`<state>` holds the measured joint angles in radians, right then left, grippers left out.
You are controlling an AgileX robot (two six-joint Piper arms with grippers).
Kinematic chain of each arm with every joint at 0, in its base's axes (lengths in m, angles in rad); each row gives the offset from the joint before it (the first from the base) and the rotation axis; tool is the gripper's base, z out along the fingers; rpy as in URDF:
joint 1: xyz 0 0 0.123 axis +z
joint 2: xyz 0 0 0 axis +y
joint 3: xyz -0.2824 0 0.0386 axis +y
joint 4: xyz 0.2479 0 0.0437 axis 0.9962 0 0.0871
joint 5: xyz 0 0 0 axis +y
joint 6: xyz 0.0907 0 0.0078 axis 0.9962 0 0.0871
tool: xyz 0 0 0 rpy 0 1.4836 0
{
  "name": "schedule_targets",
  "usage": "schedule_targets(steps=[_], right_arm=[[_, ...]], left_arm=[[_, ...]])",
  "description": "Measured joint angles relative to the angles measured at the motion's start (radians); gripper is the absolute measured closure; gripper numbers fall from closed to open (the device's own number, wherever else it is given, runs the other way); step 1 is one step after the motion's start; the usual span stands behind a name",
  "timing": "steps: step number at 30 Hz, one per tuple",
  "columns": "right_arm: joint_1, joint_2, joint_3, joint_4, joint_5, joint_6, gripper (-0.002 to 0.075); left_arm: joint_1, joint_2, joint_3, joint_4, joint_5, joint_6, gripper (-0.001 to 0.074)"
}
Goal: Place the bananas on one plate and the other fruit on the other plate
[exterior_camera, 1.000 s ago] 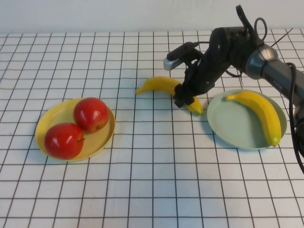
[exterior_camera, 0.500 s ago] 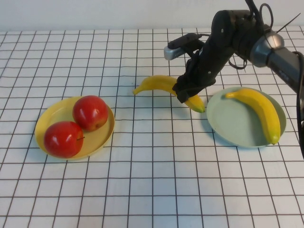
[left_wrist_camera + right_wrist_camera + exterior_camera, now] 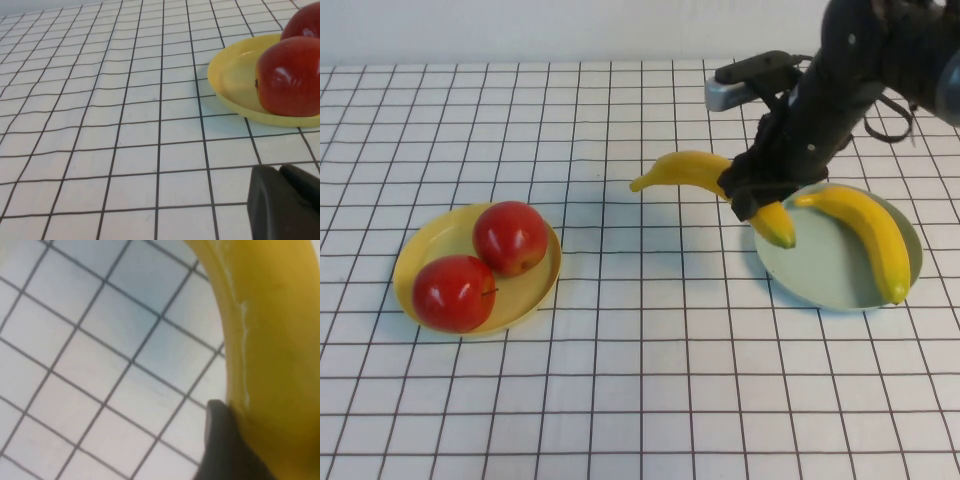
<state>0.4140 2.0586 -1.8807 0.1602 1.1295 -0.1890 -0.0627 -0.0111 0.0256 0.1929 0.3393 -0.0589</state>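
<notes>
My right gripper (image 3: 748, 195) is shut on a yellow banana (image 3: 692, 168) and holds it above the table, its greenish lower tip over the near-left rim of the pale blue-green plate (image 3: 810, 272). In the right wrist view the banana (image 3: 270, 330) fills one side, pressed against a dark finger (image 3: 222, 440). A second banana (image 3: 868, 235) lies in that plate. Two red apples (image 3: 510, 238) (image 3: 453, 293) sit in the pale yellow plate (image 3: 438, 238) at the left. My left gripper (image 3: 281, 169) is shut and low over the cloth, near the yellow plate (image 3: 232, 80) and an apple (image 3: 290, 75).
A white cloth with a black grid (image 3: 640, 380) covers the whole table. The right arm's dark links (image 3: 860, 70) reach in from the back right, above the blue-green plate.
The right gripper has closed on the banana, lifted it off the cloth and carried it right, toward the blue-green plate. Apples, plates and the other banana have not moved.
</notes>
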Motion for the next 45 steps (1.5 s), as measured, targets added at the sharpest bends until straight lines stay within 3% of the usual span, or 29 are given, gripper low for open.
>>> schedule_targets(steps=[5, 11, 22, 28, 33, 37, 45], right_arm=[[-0.023, -0.208, 0.374, 0.004, -0.237, 0.070, 0.0410], [-0.102, -0.333, 0.613, 0.006, -0.370, 0.127, 0.0410], [-0.132, -0.316, 0.649, -0.020, -0.423, 0.112, 0.0409], [-0.132, -0.284, 0.649, -0.020, -0.463, 0.110, 0.0300], [-0.132, -0.272, 0.649, -0.037, -0.463, 0.110, 0.0279], [-0.132, -0.287, 0.649, -0.032, -0.479, 0.110, 0.0359], [-0.119, -0.472, 0.664, 0.001, -0.599, 0.087, 0.0687]], left_arm=[[0.000, 0.000, 0.000, 0.000, 0.000, 0.000, 0.0737], [0.000, 0.000, 0.000, 0.000, 0.000, 0.000, 0.0737], [0.000, 0.000, 0.000, 0.000, 0.000, 0.000, 0.0737], [0.000, 0.000, 0.000, 0.000, 0.000, 0.000, 0.0737], [0.000, 0.000, 0.000, 0.000, 0.000, 0.000, 0.0737], [0.000, 0.000, 0.000, 0.000, 0.000, 0.000, 0.0737], [0.000, 0.000, 0.000, 0.000, 0.000, 0.000, 0.0737]])
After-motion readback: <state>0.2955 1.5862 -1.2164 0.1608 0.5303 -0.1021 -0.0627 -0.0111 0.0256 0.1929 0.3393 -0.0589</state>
